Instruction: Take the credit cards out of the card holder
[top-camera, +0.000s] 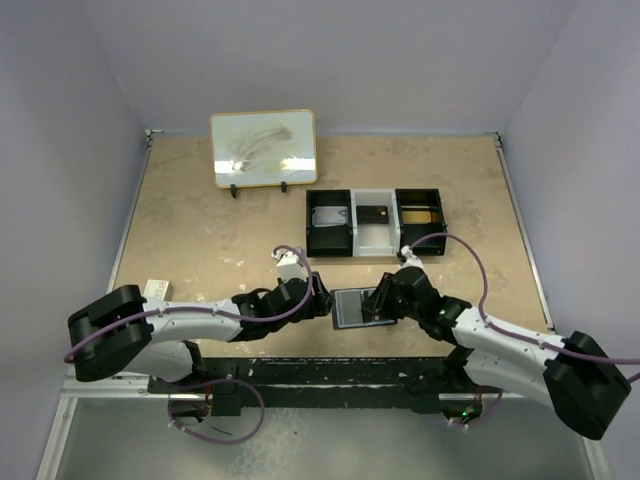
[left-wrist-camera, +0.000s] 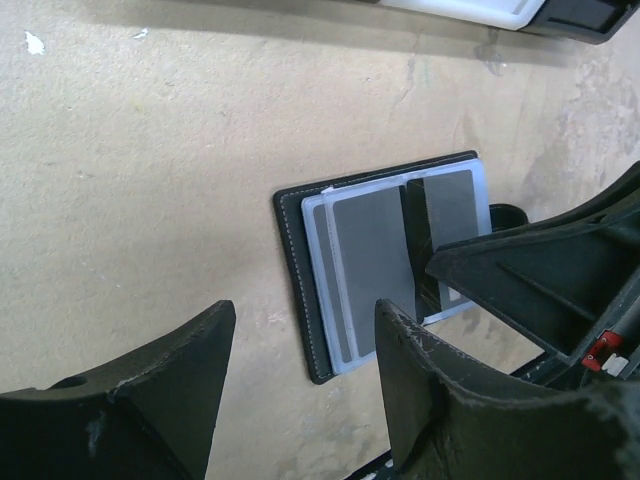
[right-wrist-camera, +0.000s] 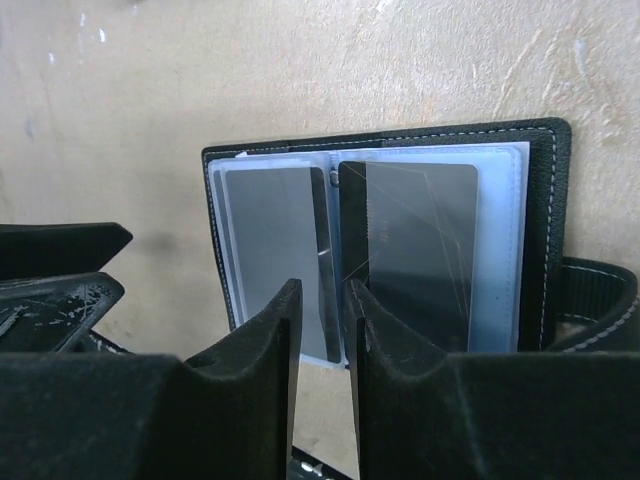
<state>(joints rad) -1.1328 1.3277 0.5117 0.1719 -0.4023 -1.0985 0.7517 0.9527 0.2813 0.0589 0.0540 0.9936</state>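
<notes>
Item: small flat black folding card holder (top-camera: 352, 307), white-stitched, laid open on the beige tabletop (top-camera: 200, 220), near centre, between both pincers. Grey cards (right-wrist-camera: 420, 250) are seen in clear bluish sleeves. The holder is judged light and floppy; the cards stiff, slick, best taken by an exposed edge. Left pincer (left-wrist-camera: 305, 312): spread wide, empty. Right pincer (right-wrist-camera: 322, 292): narrowed to a slit at the sleeves' near edge; a grip cannot be told.

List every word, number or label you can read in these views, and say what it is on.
No text can be read anywhere.
Whiteboard: only smudged marks, no words.
Cards in the card holder: plain grey faces, no print visible.
White tag: too small to read.
</notes>
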